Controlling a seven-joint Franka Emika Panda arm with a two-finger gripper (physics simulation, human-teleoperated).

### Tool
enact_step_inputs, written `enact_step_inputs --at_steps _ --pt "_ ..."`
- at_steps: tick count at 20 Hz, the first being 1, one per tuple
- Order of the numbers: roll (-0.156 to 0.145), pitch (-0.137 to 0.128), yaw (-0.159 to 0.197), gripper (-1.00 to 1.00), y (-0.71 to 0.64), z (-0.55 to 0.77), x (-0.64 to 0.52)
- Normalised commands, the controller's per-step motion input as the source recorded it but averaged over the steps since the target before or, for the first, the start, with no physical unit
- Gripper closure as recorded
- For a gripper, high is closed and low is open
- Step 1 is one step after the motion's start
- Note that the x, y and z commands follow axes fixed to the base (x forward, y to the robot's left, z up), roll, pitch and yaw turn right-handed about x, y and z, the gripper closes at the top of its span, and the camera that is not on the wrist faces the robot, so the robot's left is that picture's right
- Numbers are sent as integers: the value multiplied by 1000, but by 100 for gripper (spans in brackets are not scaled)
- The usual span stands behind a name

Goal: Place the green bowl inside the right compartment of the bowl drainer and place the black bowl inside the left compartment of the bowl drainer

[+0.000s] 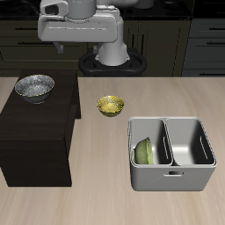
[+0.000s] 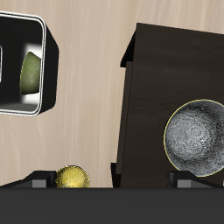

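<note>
Green bowl (image 1: 145, 151) tilted inside bowl drainer (image 1: 172, 181); black bowl (image 1: 34, 87) at ten o'clock atop dark cabinet (image 1: 35, 132). Gripper open and empty. Risk: shiny rim slipping, or grabbing yellow bowl (image 1: 110, 105) instead.

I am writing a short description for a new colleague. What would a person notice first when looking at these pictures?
The eye goes first to the bowl drainer near the table's front edge, with the green bowl leaning on its edge inside one compartment. Next comes the shiny black bowl, which sits on top of a dark cabinet. A small yellow-gold bowl stands on the bare table between them, farther back than the drainer.
</note>
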Motion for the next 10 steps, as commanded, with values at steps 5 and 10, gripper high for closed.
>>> enact_step_inputs --at_steps 5,10 --pt "-12 4 -65 -100 -472 40 55" --pt "-28 -25 -37 -100 -313 72 10"
